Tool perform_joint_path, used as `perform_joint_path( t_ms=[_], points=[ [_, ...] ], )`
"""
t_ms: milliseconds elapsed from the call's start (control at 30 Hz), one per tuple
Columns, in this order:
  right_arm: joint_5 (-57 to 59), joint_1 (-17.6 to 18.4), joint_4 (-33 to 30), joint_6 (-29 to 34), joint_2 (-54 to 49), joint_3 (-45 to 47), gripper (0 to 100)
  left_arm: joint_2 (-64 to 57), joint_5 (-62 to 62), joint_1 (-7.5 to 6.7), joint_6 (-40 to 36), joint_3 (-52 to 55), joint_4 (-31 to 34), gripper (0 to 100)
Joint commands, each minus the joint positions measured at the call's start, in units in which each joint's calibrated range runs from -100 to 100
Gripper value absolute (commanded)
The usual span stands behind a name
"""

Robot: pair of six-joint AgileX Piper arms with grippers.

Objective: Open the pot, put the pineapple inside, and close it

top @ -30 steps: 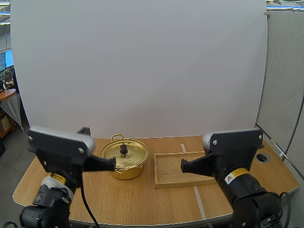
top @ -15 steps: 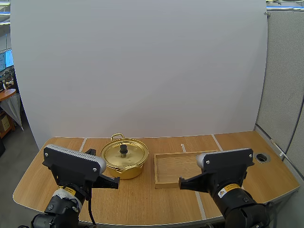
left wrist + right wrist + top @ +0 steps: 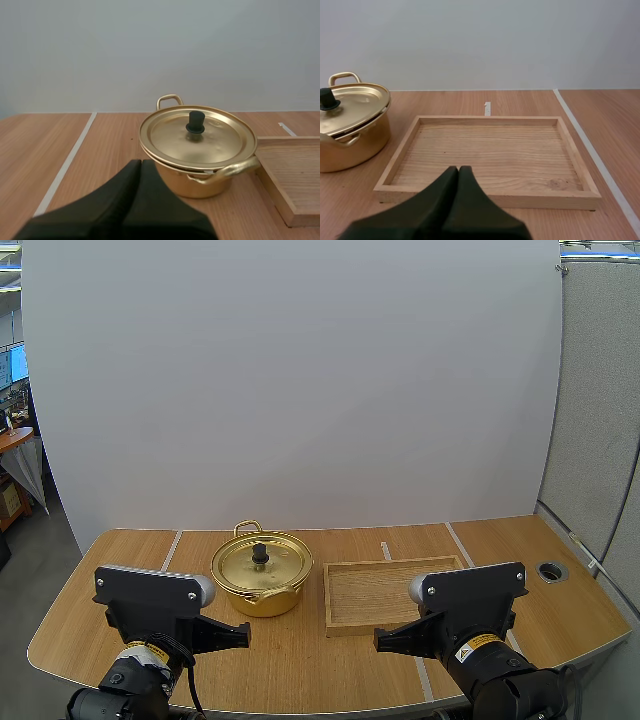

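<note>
Pot is shown lidded, left gripper and right gripper closed empty; knob is to be grasped next.

Wooden tray: lies flat on the surface, right of centre, long sides parallel to the front edge, with a low rim all round and bare grain inside. Thin white tape line: runs forward from the back edge at the left. Short white strip: sits just behind the tray's back rim. Round dark hole: near the right edge.
</note>
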Motion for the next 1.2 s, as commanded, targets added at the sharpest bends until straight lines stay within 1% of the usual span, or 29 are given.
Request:
perform_joint_path(
  t_ms=[0, 1167],
  points=[
    [0.1, -0.5, -0.3, -0.1, -0.3, 0.0, 0, -0.2, 0.7, -0.14, -2.5, 0.1, 1.2, 0],
    [-0.3, -0.5, -0.3, -0.1, -0.3, 0.0, 0, -0.2, 0.0, 0.03, -2.6, 0.1, 1.3, 0]
  ],
)
